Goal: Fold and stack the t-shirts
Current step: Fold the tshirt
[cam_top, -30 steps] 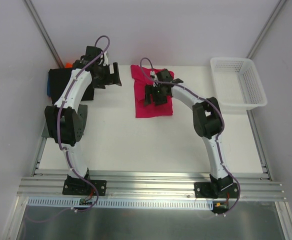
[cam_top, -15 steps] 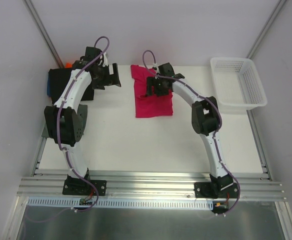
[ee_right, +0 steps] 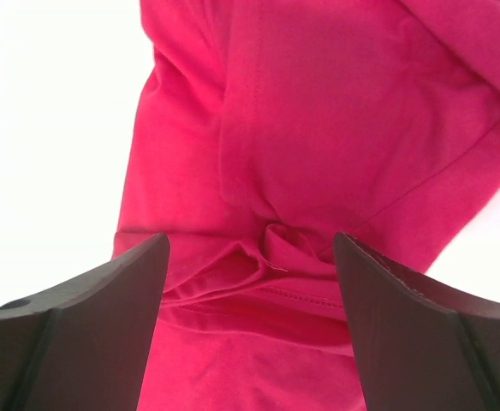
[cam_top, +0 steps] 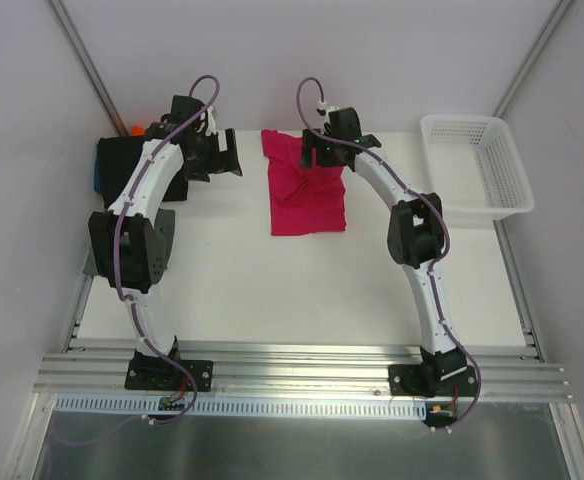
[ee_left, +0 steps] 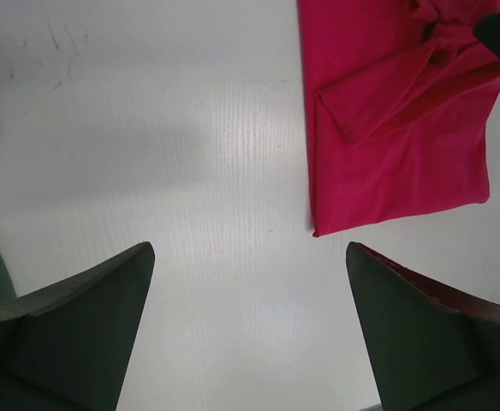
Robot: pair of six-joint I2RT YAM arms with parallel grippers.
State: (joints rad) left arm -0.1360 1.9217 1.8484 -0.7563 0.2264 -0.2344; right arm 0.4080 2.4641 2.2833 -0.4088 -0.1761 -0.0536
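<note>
The right pincer (cam_top: 317,157) hangs with its fingers spread above the far end of a soft, bright crimson-pink t-shirt (cam_top: 308,200), seen from the overhead camera. The garment lies roughly folded into an upright rectangle at the far middle of the white counter (cam_top: 272,280), its top rumpled. The left pincer (cam_top: 222,155), equally wide apart and holding nothing, sits over bare surface just left of the shirt. Behind the left arm, at the far-left corner, rests a pile of folded t-shirts (cam_top: 117,165), mostly black, with a blue edge and a scrap of orange showing. A white plastic mesh basket (cam_top: 462,121) stands at the far right, well apart from the cloth.

From the left wrist, the left pincer (ee_left: 248,257) frames bare counter (ee_left: 147,128) between its two dark fingers. The crimson-pink t-shirt (ee_left: 395,128) fills the upper right, one sleeve folded across its body, its near corner lying between the fingertips but farther out.

From the right wrist, the right pincer (ee_right: 250,244) is spread over the crimson-pink t-shirt (ee_right: 318,111), a bunched knot of fabric and a stitched hem lying between the fingers. Whether the tips touch the cloth cannot be told. White counter (ee_right: 44,128) shows at left.
</note>
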